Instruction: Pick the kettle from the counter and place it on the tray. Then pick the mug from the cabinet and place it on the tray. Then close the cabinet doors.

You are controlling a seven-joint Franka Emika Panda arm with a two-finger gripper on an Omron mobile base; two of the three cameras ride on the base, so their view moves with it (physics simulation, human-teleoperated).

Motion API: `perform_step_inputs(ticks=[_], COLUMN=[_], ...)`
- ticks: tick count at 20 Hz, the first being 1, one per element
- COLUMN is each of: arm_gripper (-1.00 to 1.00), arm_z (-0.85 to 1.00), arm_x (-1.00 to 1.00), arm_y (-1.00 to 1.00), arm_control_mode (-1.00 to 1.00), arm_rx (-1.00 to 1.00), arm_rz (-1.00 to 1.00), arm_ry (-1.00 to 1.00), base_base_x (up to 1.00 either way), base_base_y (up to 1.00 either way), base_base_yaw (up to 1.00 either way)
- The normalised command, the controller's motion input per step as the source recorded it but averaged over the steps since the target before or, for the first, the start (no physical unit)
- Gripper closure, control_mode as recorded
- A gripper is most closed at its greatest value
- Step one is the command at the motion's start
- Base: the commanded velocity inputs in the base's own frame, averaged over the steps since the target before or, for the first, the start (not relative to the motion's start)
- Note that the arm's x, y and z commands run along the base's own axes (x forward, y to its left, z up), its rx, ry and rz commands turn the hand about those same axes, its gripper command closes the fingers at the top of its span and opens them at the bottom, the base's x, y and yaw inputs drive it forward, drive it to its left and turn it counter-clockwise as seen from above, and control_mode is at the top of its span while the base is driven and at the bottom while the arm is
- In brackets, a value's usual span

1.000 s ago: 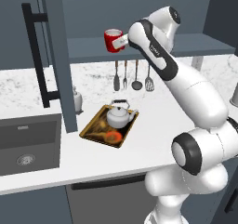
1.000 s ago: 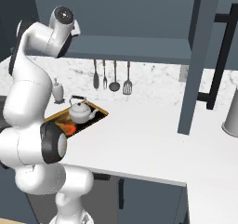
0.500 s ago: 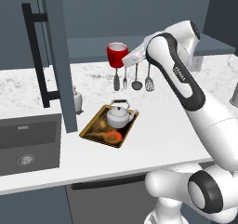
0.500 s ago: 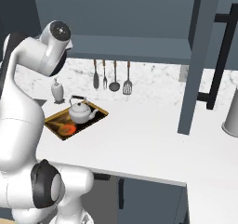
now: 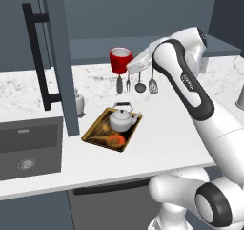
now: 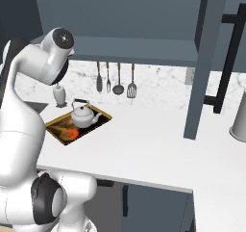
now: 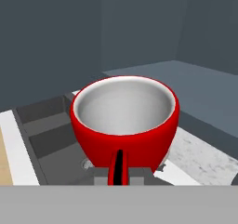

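Sink (image 5: 28,150) at far left, open cabinet door (image 5: 59,57) just right of it. Tray (image 5: 97,137) with kettle (image 5: 121,119) mid-desk (image 5: 157,143), bare room around. Mug (image 5: 120,60) held aloft, upright, above tray's far edge. Hand (image 7: 119,175) closed on mug handle, seen close in hand view.

Mug (image 5: 120,60) carried out of cabinet, lower, upright in tool (image 7: 120,175).

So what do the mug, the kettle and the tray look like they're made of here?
The mug looks like glazed ceramic: glossy red outside, smooth pale grey inside, though coated metal isn't ruled out. The kettle looks like polished metal, silvery-white with soft highlights, its handle black on top. The tray has a golden rim and a dark patterned surface, perhaps lacquered wood or metal; hard to say.
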Motion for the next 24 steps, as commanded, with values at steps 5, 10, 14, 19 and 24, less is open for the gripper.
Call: perform_step_inputs(ticks=[5, 10, 14, 19, 24], arm_gripper=[1.0, 1.0, 1.0, 1.0, 1.0], arm_z=[-0.14, -0.91, -1.0, -1.0, -0.99], arm_x=[-0.01, 0.0, 0.0, 0.05, 0.34], arm_y=[0.0, 0.23, 0.31, 0.18, 0.0], arm_control_mode=[-1.0, -1.0, -1.0, -1.0, -1.0], arm_rx=[0.0, -0.02, 0.0, 0.0, 0.0], arm_rz=[0.0, 0.07, 0.12, 0.11, 0.02], arm_ry=[0.08, 0.28, 0.25, 0.23, 0.08], base_base_x=[0.0, 0.0, 0.0, 0.0, 0.0], base_base_y=[0.0, 0.0, 0.0, 0.0, 0.0], base_base_yaw=[0.0, 0.0, 0.0, 0.0, 0.0])
